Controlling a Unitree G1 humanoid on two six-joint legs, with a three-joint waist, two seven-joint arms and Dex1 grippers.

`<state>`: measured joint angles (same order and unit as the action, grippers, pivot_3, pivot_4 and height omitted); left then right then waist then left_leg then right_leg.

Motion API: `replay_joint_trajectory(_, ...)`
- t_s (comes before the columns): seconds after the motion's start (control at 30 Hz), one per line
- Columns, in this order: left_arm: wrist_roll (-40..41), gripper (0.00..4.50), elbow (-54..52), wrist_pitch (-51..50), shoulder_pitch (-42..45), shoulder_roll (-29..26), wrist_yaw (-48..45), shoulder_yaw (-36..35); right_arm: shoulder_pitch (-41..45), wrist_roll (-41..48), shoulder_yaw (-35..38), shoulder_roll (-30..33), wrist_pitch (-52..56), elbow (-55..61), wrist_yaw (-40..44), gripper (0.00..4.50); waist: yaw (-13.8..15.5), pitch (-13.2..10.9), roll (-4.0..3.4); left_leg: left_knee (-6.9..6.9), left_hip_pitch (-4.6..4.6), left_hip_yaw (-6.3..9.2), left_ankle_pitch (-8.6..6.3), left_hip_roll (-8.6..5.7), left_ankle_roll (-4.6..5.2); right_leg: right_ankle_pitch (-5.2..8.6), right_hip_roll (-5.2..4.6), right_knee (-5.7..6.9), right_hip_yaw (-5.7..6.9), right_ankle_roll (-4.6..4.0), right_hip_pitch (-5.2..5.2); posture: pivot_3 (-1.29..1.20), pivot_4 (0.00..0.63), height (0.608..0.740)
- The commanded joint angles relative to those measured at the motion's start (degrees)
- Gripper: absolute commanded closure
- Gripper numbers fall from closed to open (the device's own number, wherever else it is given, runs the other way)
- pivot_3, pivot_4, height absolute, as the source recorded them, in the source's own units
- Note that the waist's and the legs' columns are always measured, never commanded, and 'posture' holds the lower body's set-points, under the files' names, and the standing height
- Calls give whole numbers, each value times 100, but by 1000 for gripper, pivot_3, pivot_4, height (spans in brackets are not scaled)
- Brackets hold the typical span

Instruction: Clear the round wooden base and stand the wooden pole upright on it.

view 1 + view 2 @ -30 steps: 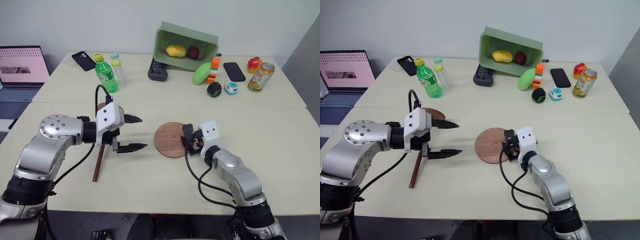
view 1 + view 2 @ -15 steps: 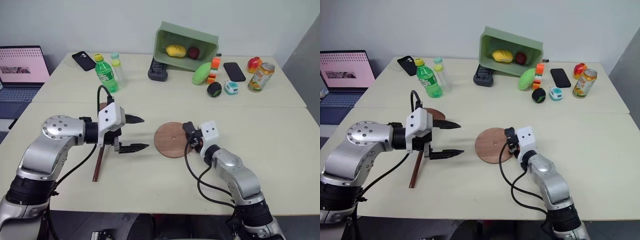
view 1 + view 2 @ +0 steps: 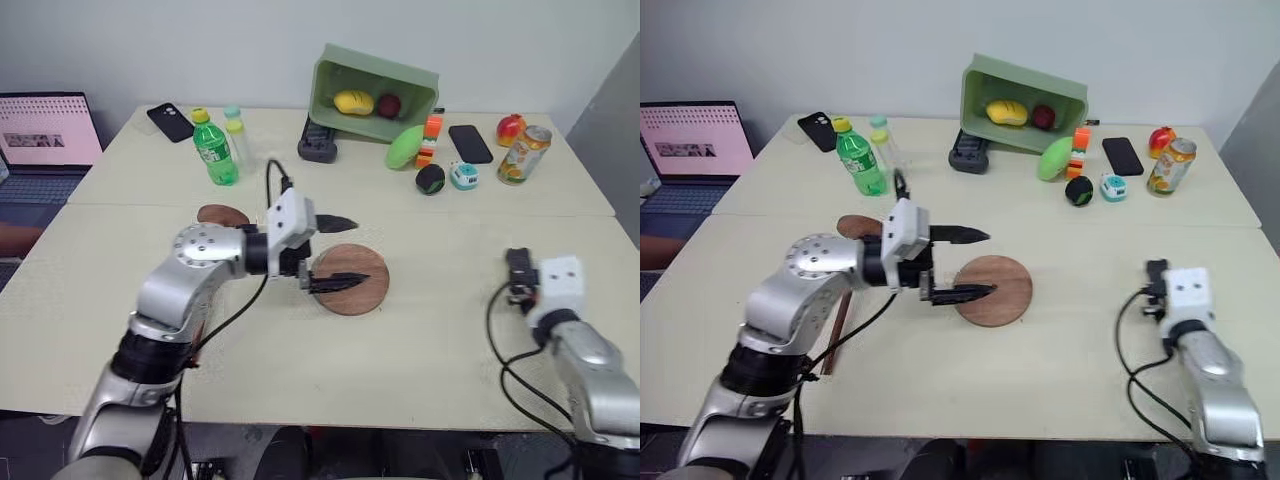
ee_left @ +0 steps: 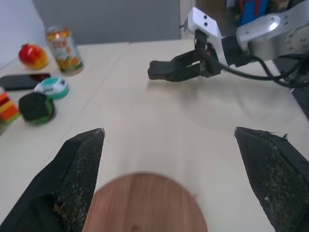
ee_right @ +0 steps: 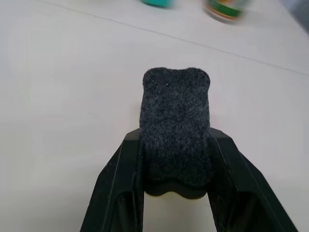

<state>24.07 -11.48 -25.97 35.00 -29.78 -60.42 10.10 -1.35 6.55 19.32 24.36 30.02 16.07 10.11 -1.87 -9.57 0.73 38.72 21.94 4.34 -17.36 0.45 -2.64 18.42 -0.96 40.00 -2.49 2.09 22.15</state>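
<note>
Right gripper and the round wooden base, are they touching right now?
Apart. In the left eye view the right gripper sits far off to the right, with bare table between it and the round wooden base.

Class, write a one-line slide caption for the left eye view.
Open left gripper hovers over the round wooden base; right gripper, shut on a dark grey block, is far aside above the table.

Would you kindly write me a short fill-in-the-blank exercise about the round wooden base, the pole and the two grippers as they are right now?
1. The left gripper, hovering over the round wooden base, has its fingers ____.
2. The right gripper has its fingers ____.
3. The wooden pole is ____ on the table, not upright.
4. The top of the base is ____ of objects.

Missing words: open; shut; lying flat; clear
</note>
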Motion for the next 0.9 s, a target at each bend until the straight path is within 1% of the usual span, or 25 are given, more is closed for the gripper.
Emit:
replay_joint_trajectory(0.03, -102, 0, 30, 118, 192, 315, 91, 262, -48, 230, 412, -128, -149, -255, -46, 3195, -29, 4, -6, 0, -1, -4, 0, 0, 0, 0, 4, 0, -1, 0, 0, 0, 150, 740)
replay_joint_trajectory(0.1, -169, 0, 67, 147, 218, 420, 94, 370, -43, 413, 561, -274, -38, -259, -97, 3195, -42, 5, -11, -2, -5, -6, 0, 3, 0, 0, 9, 2, -10, 0, 1, 0, 150, 740)
replay_joint_trajectory(0.13, -199, 0, 86, 153, 230, 457, 98, 423, -43, 526, 654, -369, 48, -231, -136, 2506, -42, 6, -12, -2, -5, -6, 0, 5, 0, 0, 11, 4, -10, 0, 3, 0, 150, 740)
replay_joint_trajectory(0.17, -219, 0, 99, 156, 237, 480, 100, 454, -43, 594, 715, -432, 106, -209, -160, 2491, -39, 7, -14, -2, -5, -5, 0, 6, 0, 0, 11, 4, -9, 0, 3, 0, 150, 740)
replay_joint_trajectory(0.2, -246, 0, 108, 171, 238, 471, 56, 491, -52, 675, 777, -490, 154, -173, -175, 2083, -31, 8, -15, -2, -4, -3, 0, 10, 0, 0, 11, 4, -9, 0, 2, 0, 150, 740)
replay_joint_trajectory(0.23, -272, 0, 112, 189, 230, 453, 19, 509, -66, 731, 824, -533, 180, -123, -184, 1894, -16, 8, -15, -2, -4, -2, 0, 10, 0, 0, 10, 3, -8, 0, 1, 0, 150, 740)
replay_joint_trajectory(0.3, -298, 0, 113, 172, 204, 412, 4, 494, -110, 801, 887, -579, 200, 12, -217, 1302, -1, 8, -15, -1, -4, -3, 0, 9, -1, 0, 6, 3, -10, 0, 0, 0, 150, 740)
replay_joint_trajectory(0.33, -301, 0, 105, 146, 184, 393, 19, 468, -139, 815, 903, -589, 199, 85, -236, 1114, 2, 8, -16, -1, -4, -4, 0, 8, -1, 0, 5, 3, -10, 0, 0, 0, 150, 740)
replay_joint_trajectory(0.37, -303, 0, 100, 128, 171, 382, 27, 451, -158, 826, 911, -592, 199, 130, -250, 771, 5, 9, -17, -1, -4, -3, 0, 8, -1, 0, 5, 3, -9, 0, 1, 0, 150, 740)
replay_joint_trajectory(0.4, -308, 0, 89, 103, 146, 353, 64, 409, -201, 847, 966, -593, 217, 243, -295, 662, 6, 10, -19, -1, -4, -2, 0, 9, -1, 0, 5, 3, -8, 0, 1, 0, 150, 740)
replay_joint_trajectory(0.47, -331, 0, 51, 48, 71, 247, 174, 287, -320, 816, 1040, -529, 163, 464, -335, 164, 8, 11, -20, -1, -3, -2, 0, 8, -1, 0, 4, 2, -9, 0, 0, 0, 150, 740)
replay_joint_trajectory(0.5, -342, 0, 26, 19, 24, 180, 238, 219, -389, 779, 1061, -485, 112, 572, -338, 29, 8, 12, -21, -1, -3, -3, 0, 8, -1, 0, 4, 1, -10, 0, 1, 0, 150, 740)
replay_joint_trajectory(0.57, -426, 0, -85, -88, -76, -93, 419, 1, -464, 821, 1038, -226, -40, 877, -17, 29, 4, 11, -24, -1, -4, -3, 0, 7, -1, 0, 3, 1, -10, 0, 0, 0, 150, 740)
replay_joint_trajectory(0.7, -294, 0, -416, -543, -209, -741, 649, -645, -443, 1382, 796, 315, -92, 1304, 978, 29, -27, 8, -28, -1, -6, -1, 0, 11, 0, 0, 9, 3, -8, 0, 2, 0, 150, 740)
replay_joint_trajectory(0.8, -185, 0, -400, -1114, -349, -1576, 672, -1434, -104, 1625, 331, 894, -107, 1533, 1767, 29, -45, 5, -31, -1, -6, 2, -1, 12, 1, 0, 11, 1, -5, 0, -1, 0, 150, 740)
replay_joint_trajectory(0.9, -78, 0, -287, -1488, -565, -2215, 524, -1798, 139, 1926, -82, 1207, -15, 1677, 2316, 29, -59, 4, -31, -4, -6, 9, -1, 13, 1, 0, 15, -1, 2, 0, 0, 0, 150, 740)
